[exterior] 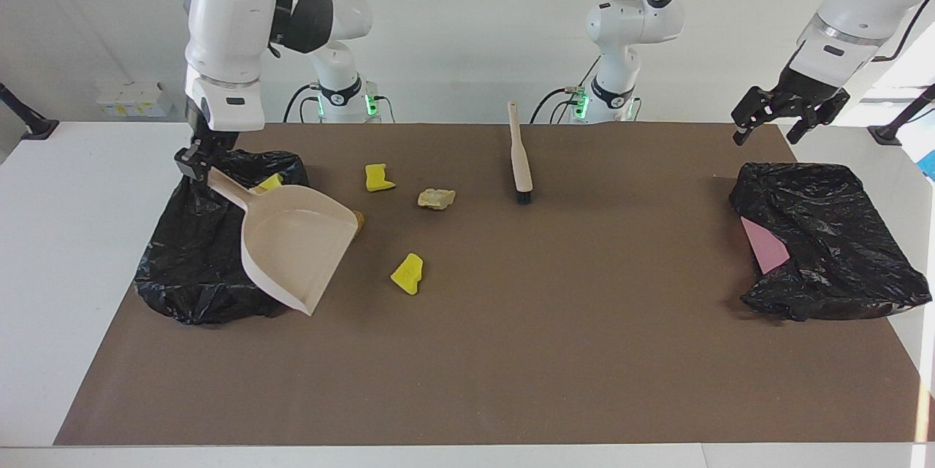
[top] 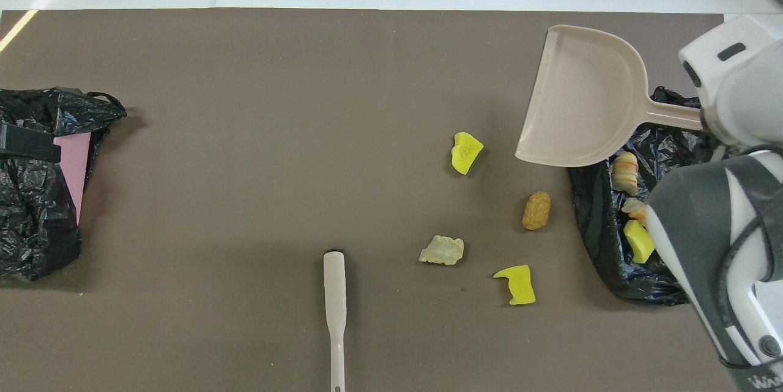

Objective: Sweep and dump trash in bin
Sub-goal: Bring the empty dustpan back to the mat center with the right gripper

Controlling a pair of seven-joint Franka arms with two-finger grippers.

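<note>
My right gripper [exterior: 192, 164] is shut on the handle of the beige dustpan [exterior: 294, 247], which hangs tilted and bare over the inner edge of the black bag bin [exterior: 191, 256]. In the bin [top: 602, 245] lie two striped pieces [top: 625, 170] and a yellow chunk [top: 638, 240]. On the mat lie more trash: a yellow chunk [top: 466, 151], a brown piece [top: 536, 210], a tan lump [top: 441, 250] and another yellow chunk [top: 517, 284]. The brush [exterior: 520, 161] lies on the mat nearer the robots. My left gripper [exterior: 765, 137] is open, up over the second black bag [exterior: 833, 249].
The second black bag [top: 33, 214], at the left arm's end of the table, shows a pink sheet [top: 72, 166] in its opening. The brown mat [exterior: 548, 351] covers most of the white table. The right arm's bulk [top: 728, 208] hides part of the bin from above.
</note>
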